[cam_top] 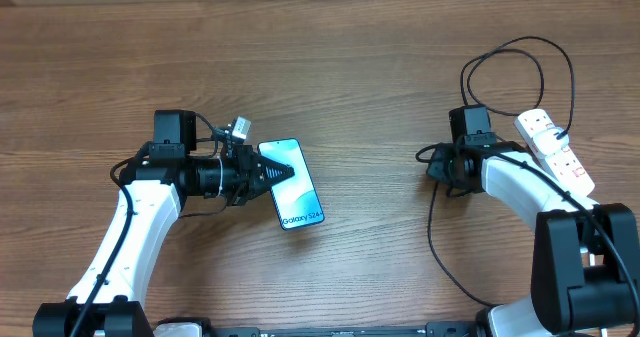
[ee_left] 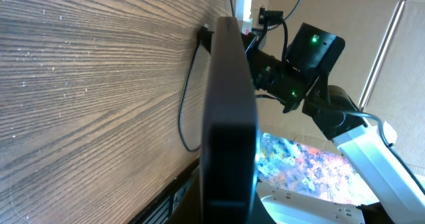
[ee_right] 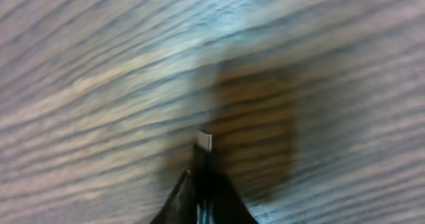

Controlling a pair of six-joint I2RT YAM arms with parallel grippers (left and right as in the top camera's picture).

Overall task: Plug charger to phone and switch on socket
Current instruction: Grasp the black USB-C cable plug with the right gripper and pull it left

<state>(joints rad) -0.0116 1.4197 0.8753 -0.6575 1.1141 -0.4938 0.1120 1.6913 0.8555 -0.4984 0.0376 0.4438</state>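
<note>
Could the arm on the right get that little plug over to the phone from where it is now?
Probably yes. The right gripper, jaws shut on the thin black charger cable's silver connector tip, has only bare wooden table between it and the slim blue-screened phone, which the left gripper is holding. The cable looks slack.

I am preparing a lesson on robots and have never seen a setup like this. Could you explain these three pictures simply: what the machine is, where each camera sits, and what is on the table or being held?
These are two robot arms at a wooden table. The overhead picture looks down from above; the other two come from cameras on each wrist.

The left gripper is shut on the phone, a slim handset with a blue screen. Its wrist view shows the phone edge-on, filling the middle.

The right gripper is shut on the charger, a thin black cable. Its blurred wrist view shows the small connector tip poking out between the fingers.

At the far right lies the socket, a white power strip, with the black cable looping to it.
</note>
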